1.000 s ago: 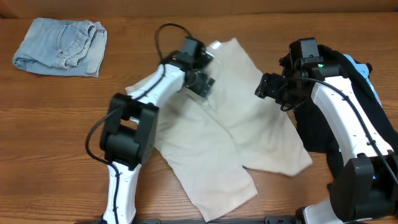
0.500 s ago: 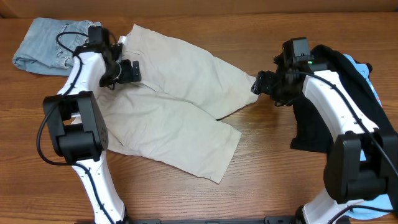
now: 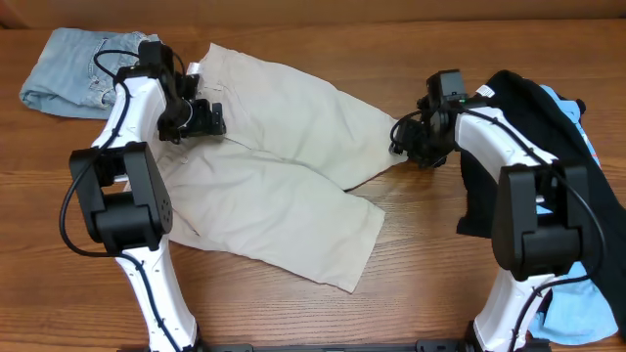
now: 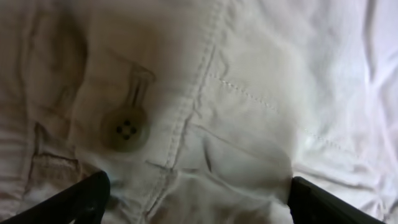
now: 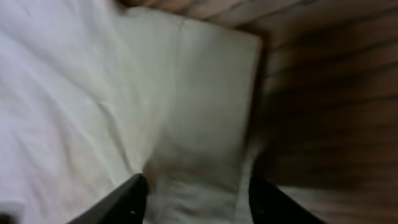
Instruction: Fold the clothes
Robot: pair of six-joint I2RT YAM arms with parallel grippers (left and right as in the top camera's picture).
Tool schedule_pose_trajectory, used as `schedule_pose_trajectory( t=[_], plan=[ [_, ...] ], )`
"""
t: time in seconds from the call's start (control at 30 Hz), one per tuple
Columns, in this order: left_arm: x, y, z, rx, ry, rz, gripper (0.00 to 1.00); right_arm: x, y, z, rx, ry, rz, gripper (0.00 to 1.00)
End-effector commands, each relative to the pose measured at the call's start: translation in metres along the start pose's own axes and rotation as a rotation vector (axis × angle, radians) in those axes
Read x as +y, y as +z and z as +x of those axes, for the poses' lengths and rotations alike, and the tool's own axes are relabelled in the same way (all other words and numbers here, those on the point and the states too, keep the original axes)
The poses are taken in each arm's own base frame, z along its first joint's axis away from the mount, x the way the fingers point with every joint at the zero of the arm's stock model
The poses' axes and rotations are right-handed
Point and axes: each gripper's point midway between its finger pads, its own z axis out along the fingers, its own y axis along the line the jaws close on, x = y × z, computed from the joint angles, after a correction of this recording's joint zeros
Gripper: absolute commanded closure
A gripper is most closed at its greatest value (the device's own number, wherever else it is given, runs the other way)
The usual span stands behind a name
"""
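Note:
The beige khaki shorts (image 3: 284,166) lie spread flat across the middle of the table, waistband at the far left. My left gripper (image 3: 202,119) rests on the waistband area, open wide. In the left wrist view its fingers (image 4: 87,199) straddle bunched cloth beside a button (image 4: 126,129). My right gripper (image 3: 403,142) sits at the right leg's hem. In the right wrist view that gripper (image 5: 199,202) has its jaws apart, with the hem corner (image 5: 217,93) running between them.
Faded denim shorts (image 3: 68,73) lie folded at the far left corner, just behind the left arm. A black garment (image 3: 518,147) over a sky-blue one (image 3: 577,303) is piled at the right, under the right arm. Bare wood (image 3: 440,274) shows at the front.
The beige shorts were drawn left and opened out as the left gripper went from the centre to the far left. The right gripper dropped to the leg hem and its jaws narrowed.

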Motion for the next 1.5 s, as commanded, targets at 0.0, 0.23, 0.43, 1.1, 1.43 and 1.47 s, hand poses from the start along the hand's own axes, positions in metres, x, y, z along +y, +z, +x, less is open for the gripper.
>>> schedule_pose_trajectory(
  t=[0.0,0.23,0.43,1.1,1.43,1.47],
  plan=[
    [-0.024,0.029,0.029,0.149,0.041,0.087,0.10,0.007,0.007,-0.003,0.003,-0.003,-0.030,0.57],
    [-0.036,0.021,0.020,0.136,0.095,0.049,0.11,0.022,-0.014,-0.027,-0.092,-0.047,-0.069,0.96],
    [-0.026,0.022,0.021,0.142,0.105,-0.019,0.12,0.064,-0.104,-0.059,-0.217,-0.115,-0.087,0.96],
    [-0.029,0.024,0.011,0.105,0.123,-0.029,0.12,0.131,-0.095,-0.064,-0.299,-0.193,-0.105,0.14],
    [-0.023,0.024,0.008,0.092,0.129,-0.062,0.11,0.046,-0.095,-0.036,-0.085,-0.001,0.047,0.02],
    [-0.022,0.024,0.008,0.092,0.129,-0.070,0.11,0.041,-0.094,-0.032,-0.067,0.010,0.057,0.00]
  ],
)
